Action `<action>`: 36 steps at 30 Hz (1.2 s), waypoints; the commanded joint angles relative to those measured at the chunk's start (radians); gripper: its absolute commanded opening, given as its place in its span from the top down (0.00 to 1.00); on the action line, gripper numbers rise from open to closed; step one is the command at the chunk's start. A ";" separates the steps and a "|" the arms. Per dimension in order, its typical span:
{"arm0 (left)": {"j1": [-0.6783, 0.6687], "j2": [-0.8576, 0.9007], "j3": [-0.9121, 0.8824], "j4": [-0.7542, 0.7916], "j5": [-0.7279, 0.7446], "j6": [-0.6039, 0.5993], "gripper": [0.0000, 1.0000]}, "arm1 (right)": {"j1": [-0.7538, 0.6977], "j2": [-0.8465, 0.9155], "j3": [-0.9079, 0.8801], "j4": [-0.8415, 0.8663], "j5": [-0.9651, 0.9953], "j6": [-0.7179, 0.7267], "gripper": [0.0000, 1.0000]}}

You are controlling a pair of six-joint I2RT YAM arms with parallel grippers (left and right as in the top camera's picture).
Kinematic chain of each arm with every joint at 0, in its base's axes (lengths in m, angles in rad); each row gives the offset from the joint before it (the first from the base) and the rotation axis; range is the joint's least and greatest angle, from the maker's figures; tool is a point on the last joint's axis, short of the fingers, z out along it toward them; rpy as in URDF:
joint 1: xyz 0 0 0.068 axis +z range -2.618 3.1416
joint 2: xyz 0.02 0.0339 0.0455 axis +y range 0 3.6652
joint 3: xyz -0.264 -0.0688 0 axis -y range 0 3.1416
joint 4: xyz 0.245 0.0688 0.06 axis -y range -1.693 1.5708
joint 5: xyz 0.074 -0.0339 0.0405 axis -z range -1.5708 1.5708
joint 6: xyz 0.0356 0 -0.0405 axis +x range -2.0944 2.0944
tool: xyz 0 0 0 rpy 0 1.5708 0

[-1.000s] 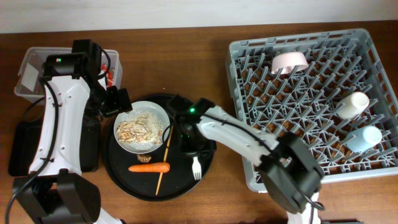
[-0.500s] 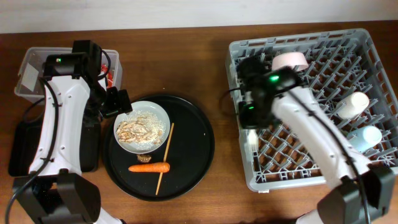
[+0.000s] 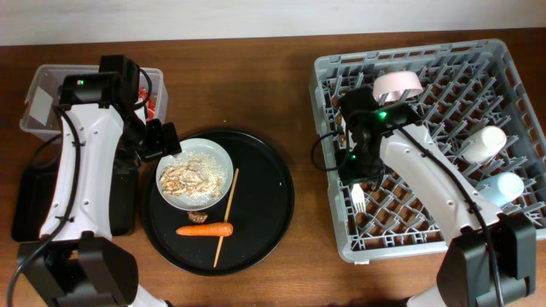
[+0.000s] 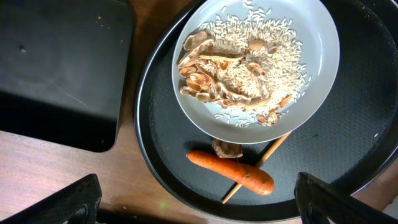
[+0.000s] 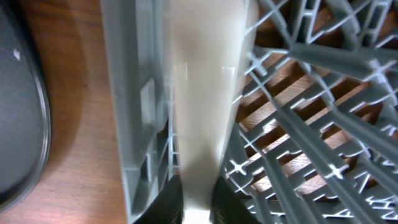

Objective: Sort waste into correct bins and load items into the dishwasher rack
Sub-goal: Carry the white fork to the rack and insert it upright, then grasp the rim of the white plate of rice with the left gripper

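Mid-task: loading well advanced, waste sorting barely begun.

Already in the dishwasher rack (image 3: 512, 60): white bowl (image 3: 397, 85) on edge near the far rim; small white cup (image 3: 484, 142) and light blue cup (image 3: 500, 189) lying at the right side.

In hand: white fork (image 3: 359, 199), tines down among the pegs in the rack's left part, handle running beside the grey wall. Right claw (image 3: 363, 175) low over it, narrow, fingers starting to open around the handle as far as the wrist view tells.

Left claw (image 4: 198, 186) spread wide, holding nothing, poised above the large round black tray (image 3: 273, 183) beside the plate.

Not yet done, all on that round tray: white plate (image 3: 218, 160) carrying pale rice with brown meat bits (image 3: 192, 175); orange carrot (image 3: 205, 229); small brown scrap (image 4: 227, 149) touching the carrot; thin wooden stick (image 3: 227, 213) lying across the carrot.

Bins at the far left of the bench (image 3: 281, 68): clear tub (image 3: 38, 81), with a patch of red at its right end, probably the crumpled red wrapper (image 3: 152, 104); flat black tray (image 3: 26, 209) largely under the left arm, contents unseen. Tissue wad not visible.

Writing: white label (image 3: 39, 107) on the tub, nothing legible; no brand marks readable anywhere.
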 commanded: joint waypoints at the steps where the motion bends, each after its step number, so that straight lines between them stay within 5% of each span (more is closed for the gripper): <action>1: 0.002 -0.031 0.008 -0.001 -0.010 -0.003 0.01 | 0.005 0.002 -0.006 0.008 0.008 -0.008 0.79; 4: 0.002 -0.031 0.008 -0.002 -0.010 -0.003 0.01 | 0.005 0.001 0.000 0.006 0.009 -0.008 0.60; 11: -0.021 -0.031 0.005 0.019 0.083 -0.003 0.01 | 0.003 -0.050 0.116 -0.064 0.009 0.019 0.57; 21: -0.243 -0.027 -0.133 0.298 0.105 -0.156 0.01 | -0.134 -0.150 0.216 -0.199 0.001 0.022 0.32; 28: -0.346 -0.002 -0.228 0.474 0.049 -0.303 0.02 | -0.158 -0.149 0.216 -0.256 0.001 -0.006 0.32; 36: -0.394 0.144 -0.241 0.569 0.046 -0.338 0.02 | -0.158 -0.149 0.216 -0.260 0.001 -0.009 0.32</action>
